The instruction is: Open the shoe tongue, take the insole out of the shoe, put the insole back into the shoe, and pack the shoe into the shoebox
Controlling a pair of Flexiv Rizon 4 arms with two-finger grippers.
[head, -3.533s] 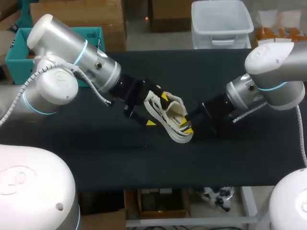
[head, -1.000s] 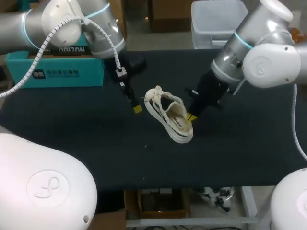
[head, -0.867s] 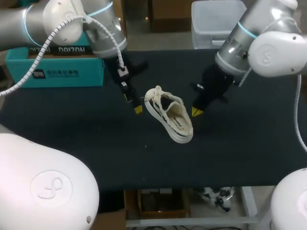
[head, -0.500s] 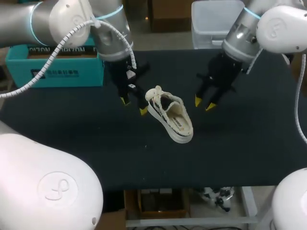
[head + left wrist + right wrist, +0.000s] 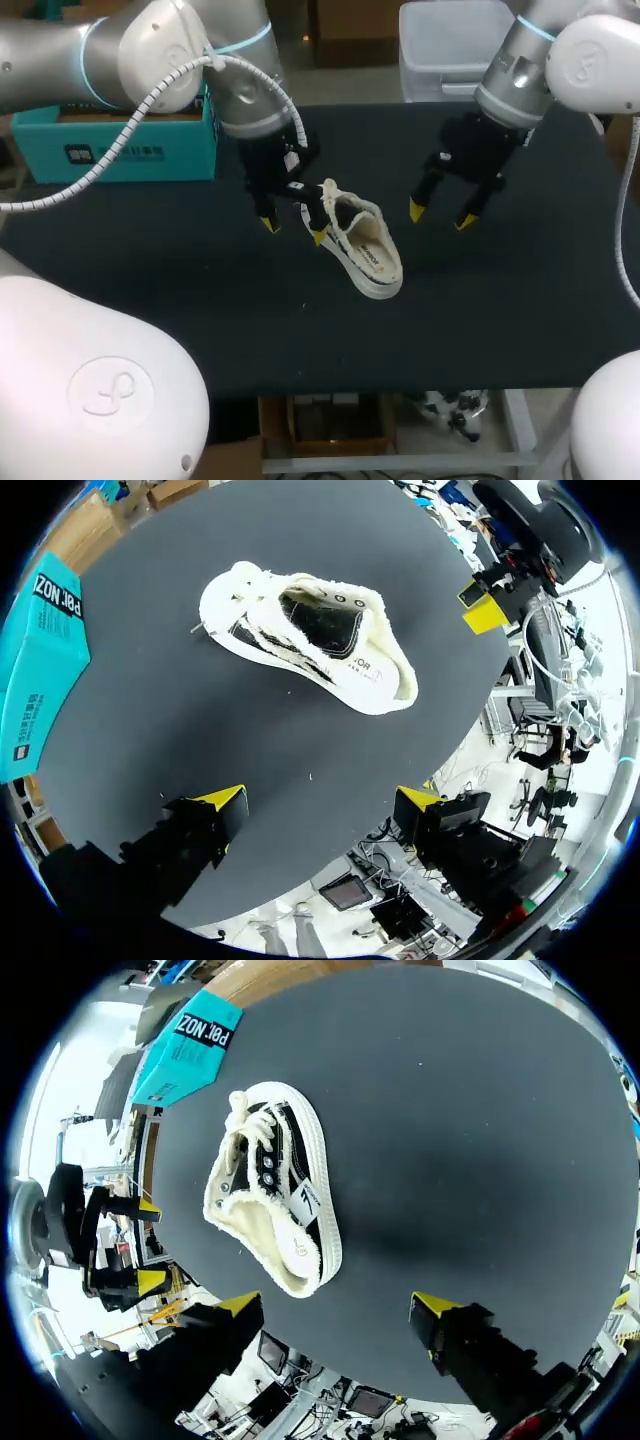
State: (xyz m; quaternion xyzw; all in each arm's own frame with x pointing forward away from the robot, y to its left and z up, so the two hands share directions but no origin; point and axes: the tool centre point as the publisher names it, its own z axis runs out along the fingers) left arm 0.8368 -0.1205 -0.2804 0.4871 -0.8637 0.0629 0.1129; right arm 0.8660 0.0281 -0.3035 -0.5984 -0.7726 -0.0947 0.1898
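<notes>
Where the right gripper had been closed in on the shoe [image 5: 362,245] a few seconds earlier, both grippers' fingers now stood spread wide and held nothing. The left gripper [image 5: 292,230] had come off and swung round to hang over the shoe's laced end, clear of it as far as its wrist view showed. The right gripper [image 5: 440,216] had drawn back toward the table's [image 5: 200,300] far edge, apart from the heel. The shoe lay unmoved near the table's middle, with the teal shoebox [image 5: 110,150] by the far left corner.
</notes>
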